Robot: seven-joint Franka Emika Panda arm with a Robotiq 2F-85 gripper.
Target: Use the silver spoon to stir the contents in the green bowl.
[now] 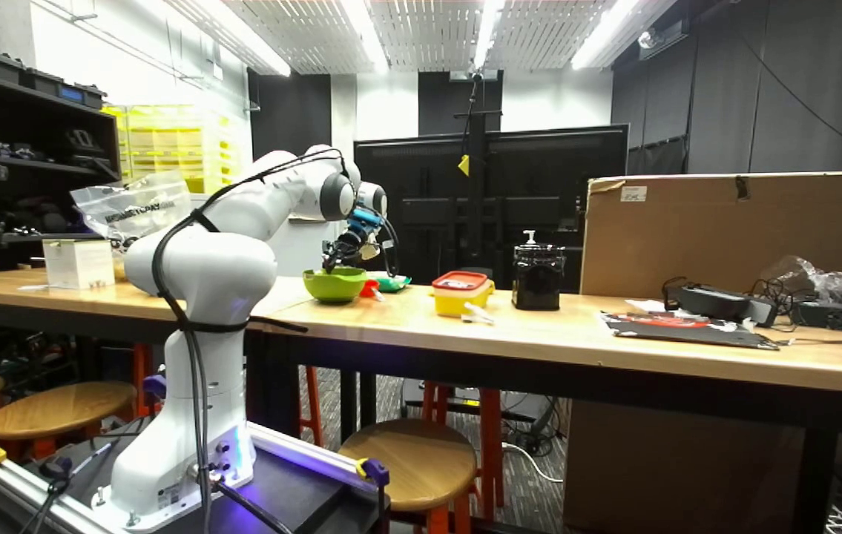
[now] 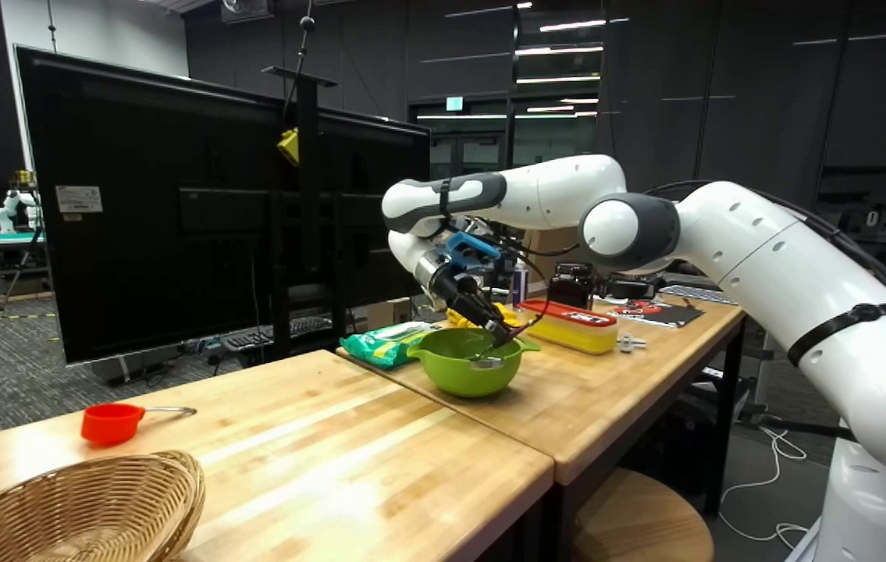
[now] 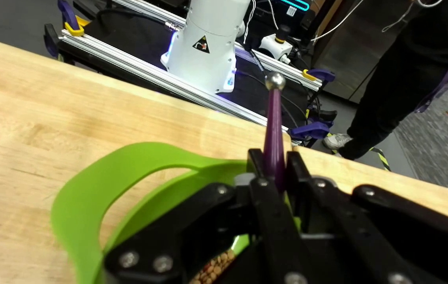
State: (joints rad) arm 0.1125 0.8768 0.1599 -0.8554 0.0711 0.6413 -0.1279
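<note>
Wood tbls (image 2: 333, 445) (adjoining): grn bowl (image 2: 460, 376), red scoop (image 2: 111, 424), red-lidded tub (image 2: 571, 332).

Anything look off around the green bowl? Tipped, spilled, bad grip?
Nothing stands out in these views. The green bowl sits upright on the table, the bean-like pieces in sight lie inside it, and the gripper is shut on the purple handle.

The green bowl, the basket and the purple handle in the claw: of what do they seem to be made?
Green bowl: probably plastic, smooth, softly shiny; its even colour and seamless loop handle suggest moulding.
Basket: looks like wicker, slightly glossy; woven strands show, though imitation is possible.
Purple handle: smooth, coloured metal or plastic, I cannot tell; its silver ball tip reflects like polished metal.
</note>
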